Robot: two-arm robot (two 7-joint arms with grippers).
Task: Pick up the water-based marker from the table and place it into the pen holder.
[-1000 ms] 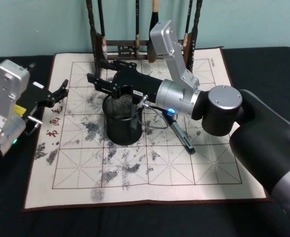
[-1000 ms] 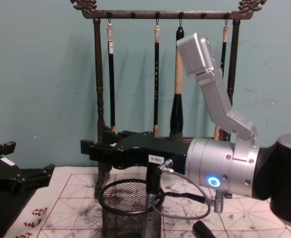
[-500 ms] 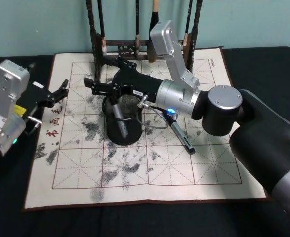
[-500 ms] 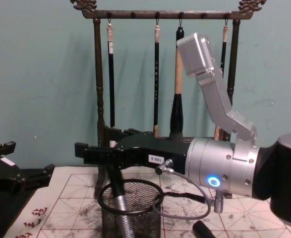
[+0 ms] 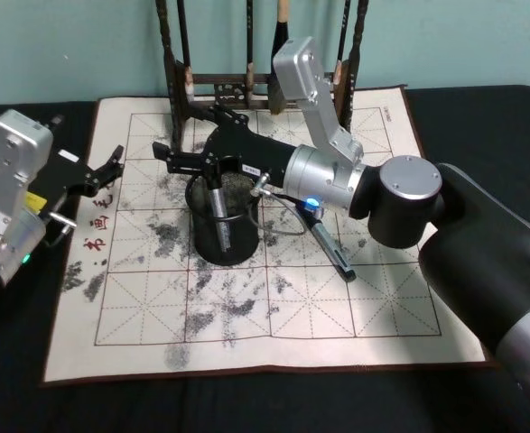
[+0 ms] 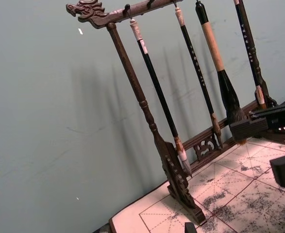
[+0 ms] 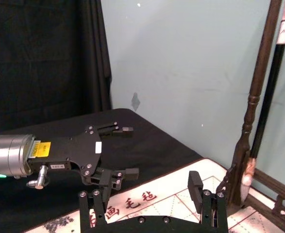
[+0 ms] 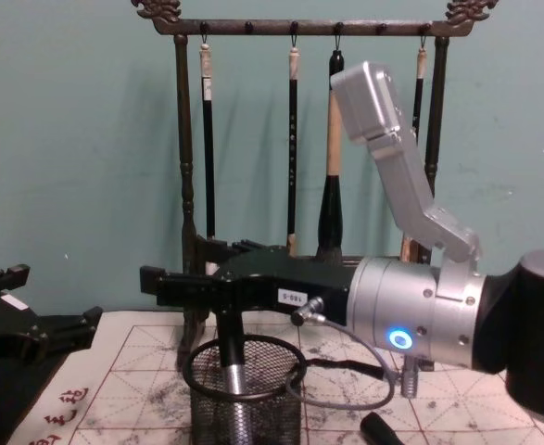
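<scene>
My left gripper (image 5: 111, 166) hangs at the left edge of the cream, red-gridded, ink-stained felt mat (image 5: 274, 316) on the dark flat table (image 5: 481, 117). Its fingers are apart, with nothing between them. To their right, my right gripper (image 5: 190, 135) hovers just above the small round black wire-mesh pen holder (image 5: 224, 242), fingers spread wide and empty. Directly beneath them the water-based marker (image 5: 216, 197), dark above and silver below, stands near upright inside the holder. Its top is close under my fingers, and I cannot tell whether it touches them. Beyond my right fingers rises the tall dark wooden brush rack (image 5: 255, 86) with its hanging brushes (image 8: 332, 195). Farther right, a dark pen (image 5: 333, 254) lies on the mat below my forearm.
</scene>
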